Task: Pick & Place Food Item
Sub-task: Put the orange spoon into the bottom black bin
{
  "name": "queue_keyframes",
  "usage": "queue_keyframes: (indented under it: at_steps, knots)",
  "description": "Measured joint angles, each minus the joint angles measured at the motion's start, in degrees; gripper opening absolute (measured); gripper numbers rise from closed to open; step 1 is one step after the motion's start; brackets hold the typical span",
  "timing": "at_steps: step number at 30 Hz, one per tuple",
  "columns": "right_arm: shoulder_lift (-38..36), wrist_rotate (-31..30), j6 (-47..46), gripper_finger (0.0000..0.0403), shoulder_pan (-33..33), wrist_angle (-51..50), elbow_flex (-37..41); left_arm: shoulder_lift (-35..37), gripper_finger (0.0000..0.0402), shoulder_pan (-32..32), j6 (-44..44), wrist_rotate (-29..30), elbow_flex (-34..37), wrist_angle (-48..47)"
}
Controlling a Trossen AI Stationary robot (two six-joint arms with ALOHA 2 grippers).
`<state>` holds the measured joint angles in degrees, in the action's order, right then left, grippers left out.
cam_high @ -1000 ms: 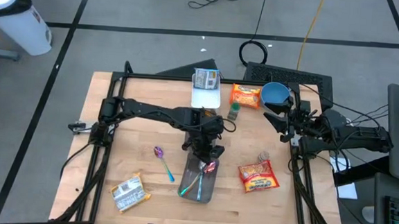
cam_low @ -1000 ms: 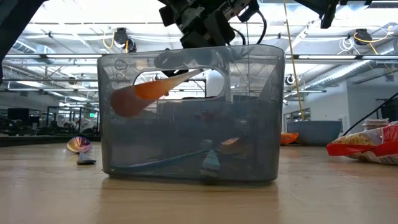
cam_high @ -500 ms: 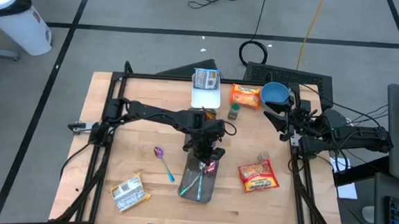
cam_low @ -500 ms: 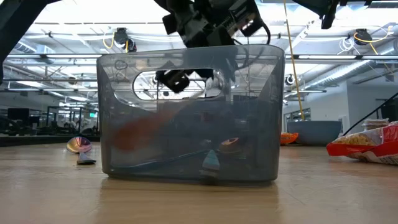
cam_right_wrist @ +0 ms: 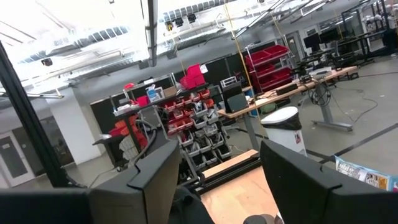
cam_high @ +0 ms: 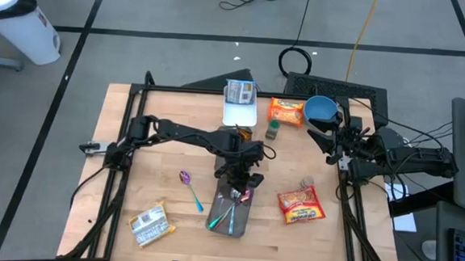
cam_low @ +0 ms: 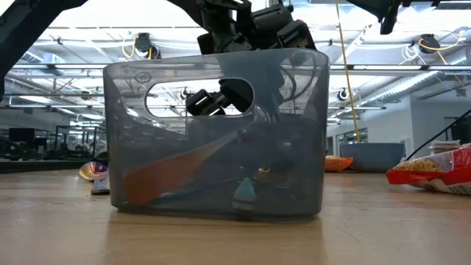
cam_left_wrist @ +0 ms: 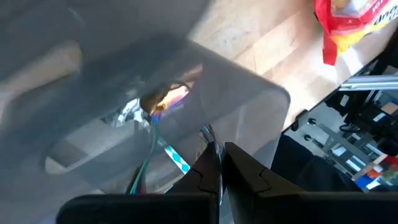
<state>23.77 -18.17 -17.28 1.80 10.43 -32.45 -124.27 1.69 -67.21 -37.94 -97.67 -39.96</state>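
Note:
A grey see-through bin (cam_high: 245, 225) stands on the table's middle near part, with colourful metal spoons inside. My left gripper (cam_left_wrist: 219, 153) reaches down into the bin from its far side, shut. A spoon with a red-orange handle slants inside the bin, with its thick end low near the floor and its thin end up toward the gripper. My right gripper (cam_high: 330, 141) waits open, raised over the table's right edge; it also shows in its wrist view (cam_right_wrist: 217, 180). My left gripper has this spoon by its thin upper end (cam_low: 221, 143), coming from above and slanting down into the bin. The bin's cloudy wall blurs the place of contact. The item hangs tilted, its thick end (cam_low: 134, 193) at or near the bin's floor.
A purple spoon (cam_high: 186, 179) lies left of the bin and a snack packet (cam_high: 147, 225) at the near left. A red-orange bag (cam_high: 301, 205) lies to the right. At the far side are a white tray (cam_high: 239, 111), an orange packet (cam_high: 285, 111), a blue bowl (cam_high: 320, 110) and a small jar (cam_high: 272, 130).
My left gripper has gone down into the bin, still shut, taking the spoon with the red-orange handle from the level of the bin's handle opening down inside, where it now slants with its thick end low. The bin has shifted a little toward the left in the low view.

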Motion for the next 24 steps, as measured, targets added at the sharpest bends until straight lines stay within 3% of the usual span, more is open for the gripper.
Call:
queue_keyframes:
  at_steps: [20,24]
  knots:
    - [0.0,0.1,0.0,0.0221,0.0,-0.6,0.0,-0.3,0.0033,1.9,3.1,-0.9,-0.6,4.2]
    - [0.0,0.0,0.0,0.0219,0.0,-0.6,0.0,-0.3,0.0053,1.9,3.6,-1.1,-1.2,4.1]
